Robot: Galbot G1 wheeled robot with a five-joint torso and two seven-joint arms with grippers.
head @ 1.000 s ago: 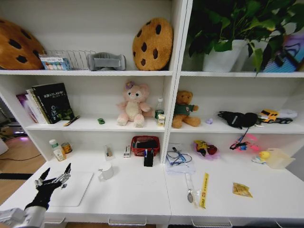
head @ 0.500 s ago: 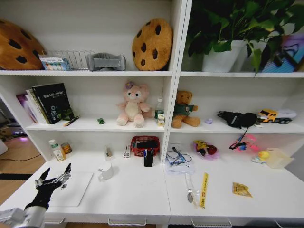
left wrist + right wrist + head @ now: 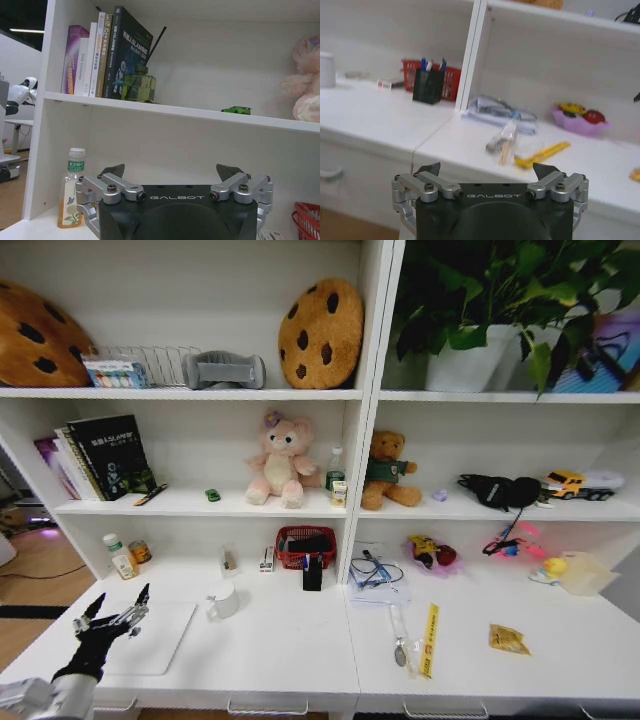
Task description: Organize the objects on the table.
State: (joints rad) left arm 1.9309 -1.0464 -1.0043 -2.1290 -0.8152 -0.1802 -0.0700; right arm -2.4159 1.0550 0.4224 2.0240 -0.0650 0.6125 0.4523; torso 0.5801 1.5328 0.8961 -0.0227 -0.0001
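Fingers spread wide on both hands, nothing between them, that was how I read it. My left gripper (image 3: 112, 614) hung over the front left corner of the table (image 3: 290, 660), its black tips splayed just above the near edge of the silver laptop (image 3: 155, 636), which lay flat and closed right under it. From those fingers the laptop ran off toward two o'clock, long axis across the desk, so the left arm was plainly the nearer one for it. In the left wrist view the same left gripper (image 3: 174, 172) faced the shelving, with a white-capped bottle (image 3: 71, 194) at about nine o'clock on the desk and a tiny green toy (image 3: 236, 110) up at one o'clock on the shelf board. The right gripper (image 3: 487, 172) sat low in front of the drawers, open too, and looked across the desktop at a black pen holder with markers (image 3: 428, 84) at eleven o'clock and a yellow strip (image 3: 542, 153) near one o'clock; it was well apart from all of them. My call was that the laptop was the first candidate, and the grip would have to come in over its near edge. Against the pictures from a second ago I saw no change: the left arm held the same pose, and nothing on the desk had shifted.
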